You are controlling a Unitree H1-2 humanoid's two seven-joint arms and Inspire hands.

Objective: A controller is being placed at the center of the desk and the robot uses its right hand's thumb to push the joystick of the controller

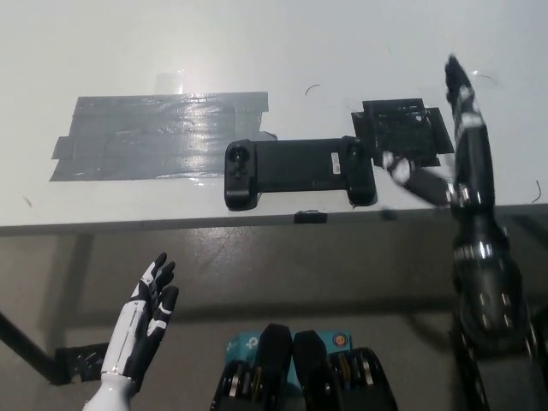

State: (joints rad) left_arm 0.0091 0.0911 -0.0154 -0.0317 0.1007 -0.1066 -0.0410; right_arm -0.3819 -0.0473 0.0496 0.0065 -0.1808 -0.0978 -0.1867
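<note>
A long black controller [298, 171] lies flat near the front edge of the white desk [257, 51], a joystick at each end. My black right hand [458, 150] hovers just right of it, fingers spread and stretched away over the desk. Its thumb [411, 177] points left toward the controller's right end, a short gap short of it. My white left hand [150, 312] rests below the desk edge at the lower left, fingers spread, holding nothing.
A large patch of grey tape [154, 135] covers the desk left of the controller. A smaller black taped patch [402, 128] lies behind my right hand. The desk's front edge [214, 224] runs just below the controller.
</note>
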